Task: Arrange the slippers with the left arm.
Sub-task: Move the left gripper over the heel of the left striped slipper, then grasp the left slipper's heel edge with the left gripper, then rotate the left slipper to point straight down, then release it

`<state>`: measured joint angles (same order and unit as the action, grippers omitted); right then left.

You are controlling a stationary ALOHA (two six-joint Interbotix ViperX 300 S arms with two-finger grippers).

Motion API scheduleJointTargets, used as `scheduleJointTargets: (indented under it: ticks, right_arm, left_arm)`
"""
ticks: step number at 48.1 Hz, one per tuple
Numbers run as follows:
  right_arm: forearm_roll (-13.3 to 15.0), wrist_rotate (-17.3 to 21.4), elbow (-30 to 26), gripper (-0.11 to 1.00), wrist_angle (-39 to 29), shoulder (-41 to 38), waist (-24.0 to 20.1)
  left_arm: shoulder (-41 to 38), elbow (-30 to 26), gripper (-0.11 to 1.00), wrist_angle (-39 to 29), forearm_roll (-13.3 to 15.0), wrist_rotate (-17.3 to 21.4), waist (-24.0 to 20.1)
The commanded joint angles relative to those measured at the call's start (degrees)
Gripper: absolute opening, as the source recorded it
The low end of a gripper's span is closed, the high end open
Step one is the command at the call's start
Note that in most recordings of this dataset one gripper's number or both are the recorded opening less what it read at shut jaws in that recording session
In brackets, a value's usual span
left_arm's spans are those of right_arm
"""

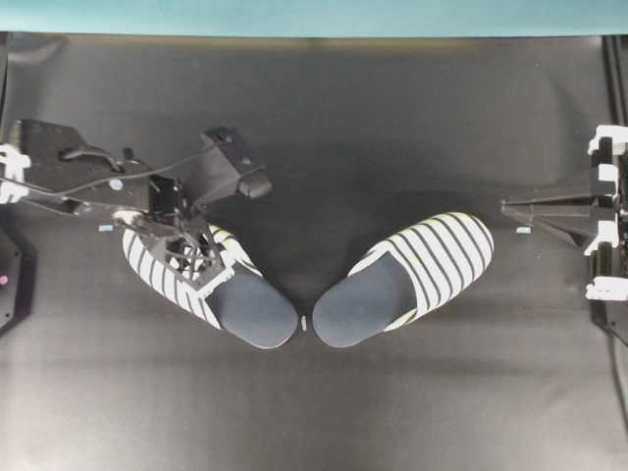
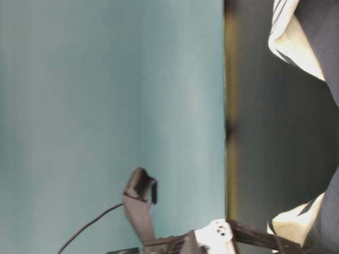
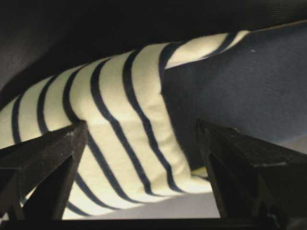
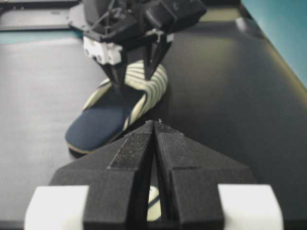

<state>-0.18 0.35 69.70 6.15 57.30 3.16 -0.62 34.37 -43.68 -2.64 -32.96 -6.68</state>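
Note:
Two striped slippers lie heel to heel on the black table. The left slipper (image 1: 250,309) points toward the back left, and the right slipper (image 1: 412,280) points toward the back right. My left gripper (image 1: 201,260) hangs over the left slipper's toe cover. It is open, with one finger (image 3: 43,163) to each side of the striped cover (image 3: 129,129) and nothing pinched. The right wrist view shows the left gripper (image 4: 136,72) low over that slipper (image 4: 110,120). My right gripper (image 1: 504,208) rests shut at the right edge, apart from both slippers.
Small pale tape marks sit on the table at the left (image 1: 106,228), at the right (image 1: 523,231) and between the heels (image 1: 304,323). A teal wall (image 1: 314,15) runs along the back. The left arm's body (image 1: 59,167) occupies the left edge.

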Motion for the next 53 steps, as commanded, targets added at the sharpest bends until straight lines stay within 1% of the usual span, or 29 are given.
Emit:
scheduleJointTargets:
  ticks: [1,7,11,16,23,26,27,29,33,41,45,51,53]
  right_arm:
    - [-0.09,0.09,-0.26,0.0,0.44,-0.26,0.0]
    - [-0.09,0.09,-0.18,0.0,0.53,-0.18,0.0]
    - [-0.09,0.0,0.0,0.0,0.62,0.09,0.0]
    - [-0.09,0.0,0.18,0.0,0.62,0.7,0.0]
    - [-0.09,0.0,0.7,0.0,0.62,1.93,0.0]
    - [-0.09,0.0,0.97,0.0,0.53,2.46,0.0]
    - [-0.09,0.0,1.05,0.0,0.44,2.72,0.0]
    - [-0.09,0.0,1.14,0.0,0.35,3.08,0.0]
    - [-0.09,0.09,1.67,0.0,0.26,3.87,0.0]
    - [-0.09,0.09,2.11,0.0,0.26,4.13,0.0]
    - [-0.09,0.09,2.11,0.0,0.26,4.13,0.0]
    - [-0.09,0.09,2.11,0.0,0.26,4.22,0.0]
    - [-0.09,0.09,2.2,0.0,0.26,4.22,0.0]
  left_arm:
    - [0.09,-0.62,0.87,0.26,-0.18,0.97,0.09]
    - [0.18,-0.53,0.85,0.26,-0.18,2.2,-0.18]
    - [0.26,-0.44,0.78,0.0,-0.26,3.16,-0.26]
    - [0.53,-0.7,0.54,0.09,-0.35,5.45,-0.26]
    - [1.85,-2.02,0.13,-0.26,-0.44,9.84,-0.26]
    - [2.72,-3.08,0.03,-0.88,-0.7,12.83,-0.18]
    - [2.99,-3.6,0.01,-1.32,-0.88,13.89,-0.18]
    - [3.96,-4.83,0.01,-2.37,-1.05,17.23,-0.18]
    - [5.19,-6.86,0.01,-3.25,-1.05,22.5,-0.26]
    - [4.83,-11.51,0.01,-3.43,-1.14,32.96,-0.44]
    - [3.69,-13.62,0.01,-3.43,-1.14,35.16,-1.05]
    - [1.93,-16.52,0.01,-3.69,-1.23,36.12,-2.2]
    - [1.49,-17.4,0.01,-3.69,-1.67,36.65,-2.64]
